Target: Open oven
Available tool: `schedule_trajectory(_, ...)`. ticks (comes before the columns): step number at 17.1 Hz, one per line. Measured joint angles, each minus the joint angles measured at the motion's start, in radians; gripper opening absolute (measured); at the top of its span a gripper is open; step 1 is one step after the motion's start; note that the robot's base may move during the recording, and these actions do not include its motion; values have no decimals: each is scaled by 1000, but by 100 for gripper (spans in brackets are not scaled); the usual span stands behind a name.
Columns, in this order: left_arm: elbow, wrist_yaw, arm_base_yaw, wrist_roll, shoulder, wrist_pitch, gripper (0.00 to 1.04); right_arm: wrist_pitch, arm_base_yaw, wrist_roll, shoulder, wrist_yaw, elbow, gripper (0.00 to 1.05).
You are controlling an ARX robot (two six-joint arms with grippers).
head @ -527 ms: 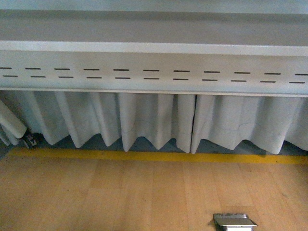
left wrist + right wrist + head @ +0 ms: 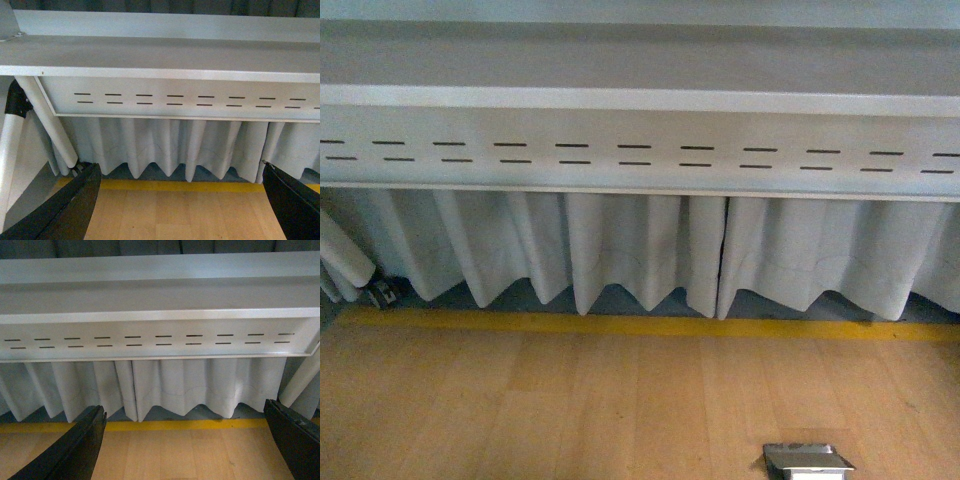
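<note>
Scanning all three views, I find no oven: not in the front view, not in either wrist view. What shows instead is the front edge of a pale grey table (image 2: 640,100), its apron panel (image 2: 640,150) punched with two rows of short slots, and a white pleated curtain (image 2: 640,250) hanging below. Under that, a yellow line (image 2: 620,325) runs along a wooden floor (image 2: 570,410), with a small metal floor box (image 2: 808,460) low on the right of the front view.

Left gripper (image 2: 180,170): jaws wide apart, holding nothing, black fingers (image 2: 75,205) at the frame's edges. Right gripper (image 2: 185,407): same, jaws spread, empty. Neither arm shows in the front view.

Why like this, my read: both arms sit low, wrist cameras aimed level at the apron and curtain, so this looks like a start pose, jaws pre-opened for the door handle. Task not begun, as I judge.

Oven versus jaws: cannot place it. Likely it stands on the table, above what the cameras catch, but the top is seen at so flat an angle that I can't confirm. If so, both jaws are below it and well apart from it; the next move calls for raising an arm until the handle comes in view.
</note>
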Motion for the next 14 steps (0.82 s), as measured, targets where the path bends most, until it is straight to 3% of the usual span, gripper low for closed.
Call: schedule_trajectory(14,0,0,0,0,0,0,98,0,0,0,0,0,0,98)
